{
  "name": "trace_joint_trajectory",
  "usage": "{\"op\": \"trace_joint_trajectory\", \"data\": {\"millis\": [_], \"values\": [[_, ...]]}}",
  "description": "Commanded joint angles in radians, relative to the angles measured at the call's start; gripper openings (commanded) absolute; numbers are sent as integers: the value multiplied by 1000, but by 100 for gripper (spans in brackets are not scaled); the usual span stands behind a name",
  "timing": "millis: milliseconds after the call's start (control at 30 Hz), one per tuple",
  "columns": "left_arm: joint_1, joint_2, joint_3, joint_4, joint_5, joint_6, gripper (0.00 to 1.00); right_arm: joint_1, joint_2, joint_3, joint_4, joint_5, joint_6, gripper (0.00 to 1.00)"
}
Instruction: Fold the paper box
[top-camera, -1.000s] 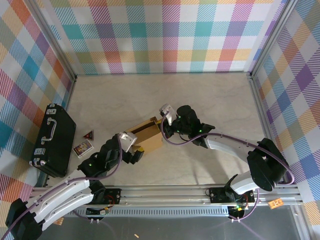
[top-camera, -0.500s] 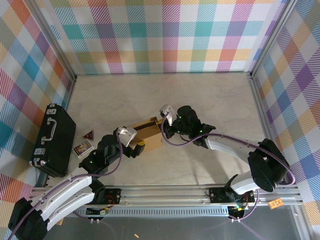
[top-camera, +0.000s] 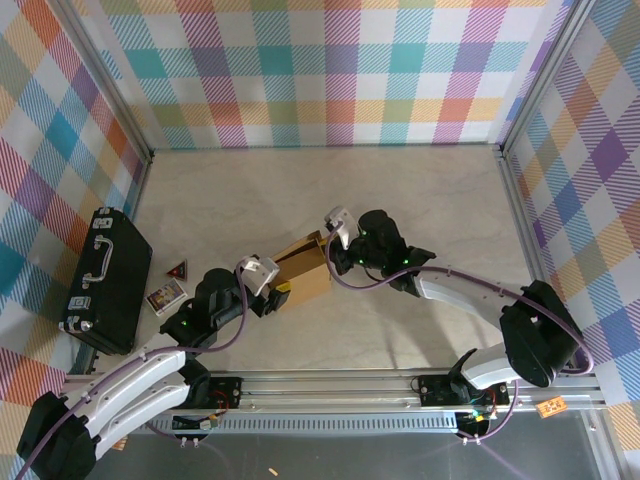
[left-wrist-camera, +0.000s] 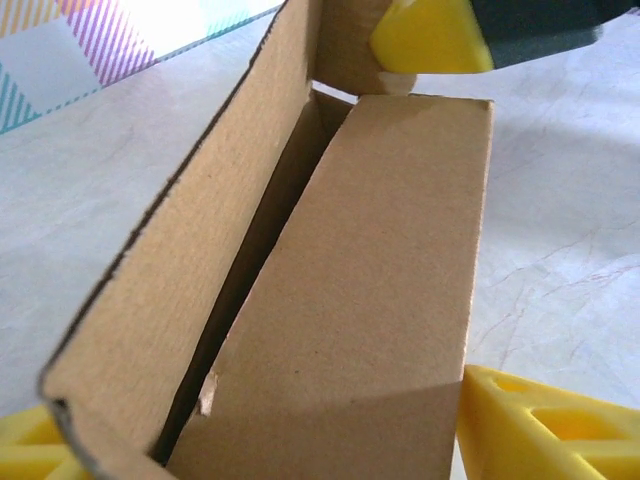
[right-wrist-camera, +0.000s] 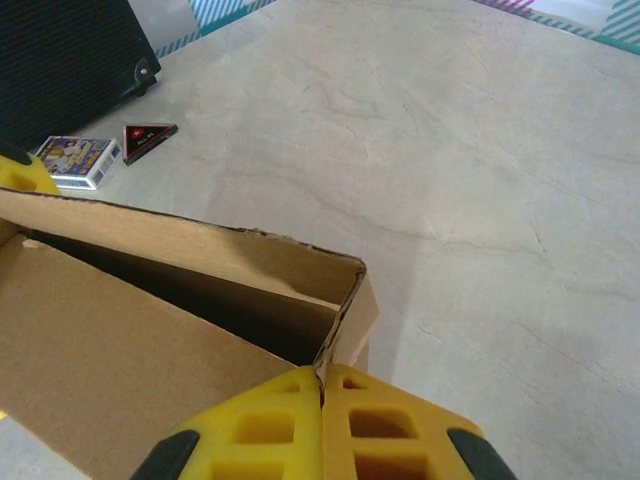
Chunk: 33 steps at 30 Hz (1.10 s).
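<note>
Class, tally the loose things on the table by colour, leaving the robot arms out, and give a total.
Brown: 1, the paper box
Black: 1, the hard case
Multicoloured print: 1, the small card pack
Red and black: 1, the small triangle
Total: 4

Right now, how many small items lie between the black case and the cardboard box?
2: a printed card pack beside the black case, a dark triangle just beyond it. The left arm may hide others.
</note>
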Motion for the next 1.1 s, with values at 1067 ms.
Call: {"op": "trace_joint_trajectory", "data": {"millis": [1067], "values": [[-38,17,-7,38,67,76,39,-44,-107,37,-240,-84,3,36]]}}
